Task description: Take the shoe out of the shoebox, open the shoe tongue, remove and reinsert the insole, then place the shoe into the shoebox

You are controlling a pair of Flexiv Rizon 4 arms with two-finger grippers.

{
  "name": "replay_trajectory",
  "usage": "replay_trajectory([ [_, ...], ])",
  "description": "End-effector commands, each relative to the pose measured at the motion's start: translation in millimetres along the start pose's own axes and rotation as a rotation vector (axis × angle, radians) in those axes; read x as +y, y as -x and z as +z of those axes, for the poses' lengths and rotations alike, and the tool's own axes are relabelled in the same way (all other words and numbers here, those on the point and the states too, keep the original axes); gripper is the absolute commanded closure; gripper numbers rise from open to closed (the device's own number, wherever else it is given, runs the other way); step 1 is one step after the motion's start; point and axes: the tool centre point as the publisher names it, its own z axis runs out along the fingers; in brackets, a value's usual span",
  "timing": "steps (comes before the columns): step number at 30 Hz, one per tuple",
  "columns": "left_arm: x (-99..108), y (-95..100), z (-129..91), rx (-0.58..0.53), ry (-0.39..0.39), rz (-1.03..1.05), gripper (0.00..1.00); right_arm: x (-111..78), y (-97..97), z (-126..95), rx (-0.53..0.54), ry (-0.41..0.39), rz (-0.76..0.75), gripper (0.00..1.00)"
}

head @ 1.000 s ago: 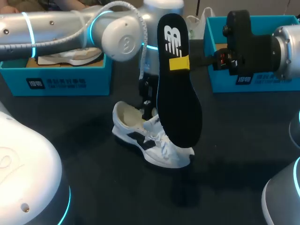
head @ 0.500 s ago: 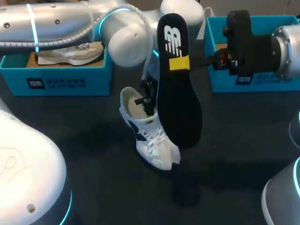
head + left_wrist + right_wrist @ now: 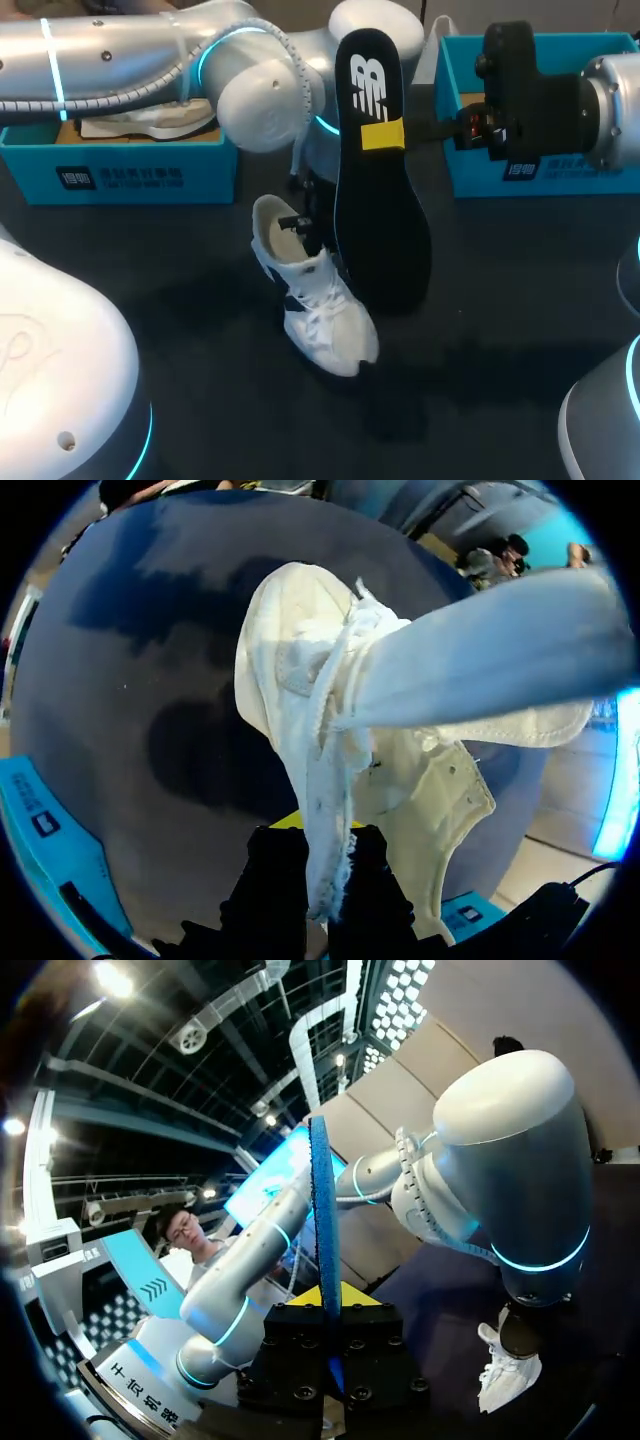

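Observation:
The white shoe (image 3: pixel 312 300) with dark side stripes rests on the black table, toe toward the near edge. My left gripper (image 3: pixel 308 222) stands at its opening, shut on a white edge of the upper. In the left wrist view that fabric edge of the shoe (image 3: pixel 320 730) runs down between the black fingers of the left gripper (image 3: pixel 322 848). My right gripper (image 3: pixel 392 133) is shut on the black insole (image 3: pixel 378 190), holding it upright just right of the shoe. In the right wrist view the insole (image 3: pixel 322 1210) shows edge-on in the right gripper (image 3: pixel 328 1310), with the shoe (image 3: pixel 505 1375) below.
A teal shoebox (image 3: pixel 140 175) at the back left holds another white shoe (image 3: pixel 150 122). A second teal shoebox (image 3: pixel 470 160) stands at the back right, behind my right wrist. My left arm (image 3: pixel 150 55) crosses above the left box.
My left gripper has turned the shoe: its toe swung from the right toward the near edge and the heel shifted slightly. The right arm and insole have not moved.

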Motion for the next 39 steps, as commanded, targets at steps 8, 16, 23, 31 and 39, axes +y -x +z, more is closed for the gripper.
replay_trajectory([
  [8,17.1,19.1,-16.2,0.028,-0.135,0.316,1.00,-0.2,0.3,2.8,-0.003,0.001,0.002,1.00],
  [16,14.2,47.2,-14.5,0.031,-0.109,0.388,1.00,-0.2,0.3,2.8,-0.003,0.001,0.002,1.00],
  [23,5.0,62.3,-7.6,0.038,-0.116,0.362,1.00,-0.2,0.3,2.8,-0.003,0.001,0.002,1.00],
  [31,-5.0,65.2,10.3,0.069,-0.108,0.351,1.00,-0.2,0.3,2.8,-0.003,0.001,0.002,1.00],
  [39,-12.0,70.7,27.6,0.077,-0.123,0.347,1.00,-0.2,0.3,2.8,-0.003,0.001,0.002,1.00],
])
